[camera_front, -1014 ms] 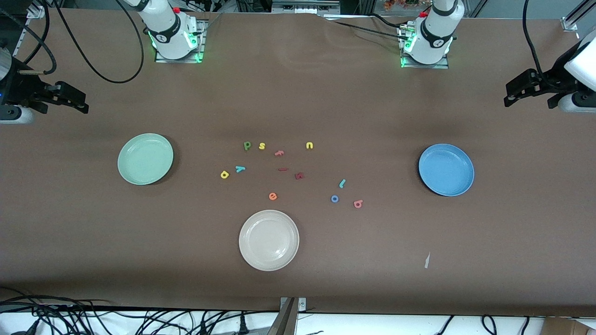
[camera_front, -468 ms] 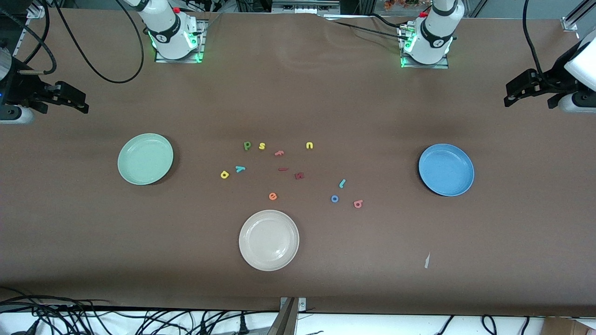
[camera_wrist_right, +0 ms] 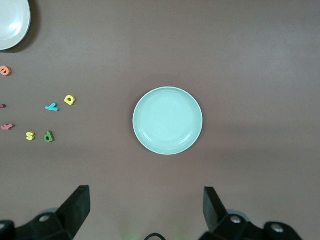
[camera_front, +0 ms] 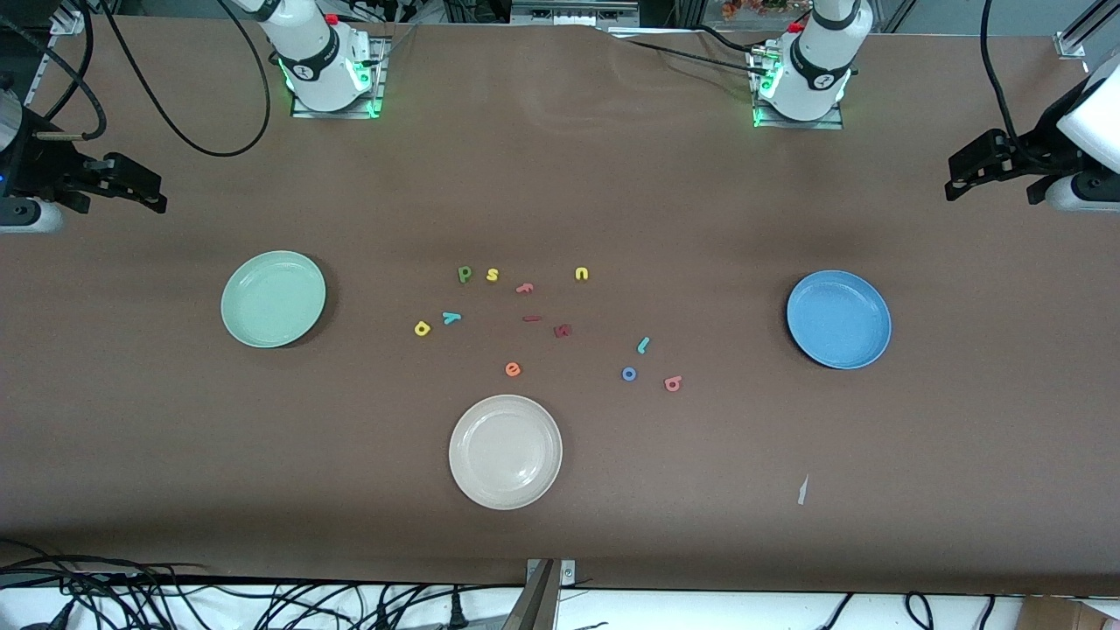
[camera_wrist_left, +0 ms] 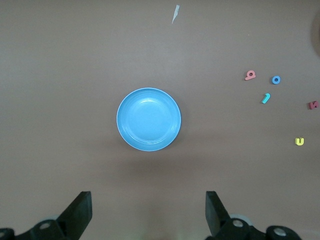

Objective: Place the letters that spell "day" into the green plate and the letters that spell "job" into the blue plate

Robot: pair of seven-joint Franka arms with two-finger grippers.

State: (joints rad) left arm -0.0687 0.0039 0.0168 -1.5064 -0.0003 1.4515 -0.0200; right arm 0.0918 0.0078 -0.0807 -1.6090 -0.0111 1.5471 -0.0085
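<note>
The green plate (camera_front: 273, 298) lies toward the right arm's end, the blue plate (camera_front: 838, 318) toward the left arm's end. Between them lie the dark green d (camera_front: 465, 274), yellow a (camera_front: 422, 328) and teal y (camera_front: 451, 318). Closer to the blue plate are the teal j (camera_front: 643, 345), blue o (camera_front: 628, 374) and pink b (camera_front: 672, 383). My right gripper (camera_front: 147, 188) hangs open high above the table, looking down on the green plate (camera_wrist_right: 167, 120). My left gripper (camera_front: 967, 171) also hangs open, high over the blue plate (camera_wrist_left: 149, 119). Neither holds anything.
A cream-white plate (camera_front: 505, 451) sits nearer the front camera than the letters. Other loose letters lie among them: yellow s (camera_front: 493, 275), yellow u (camera_front: 582, 274), orange e (camera_front: 513, 369), a dark red one (camera_front: 563, 330). A paper scrap (camera_front: 802, 490) lies near the front edge.
</note>
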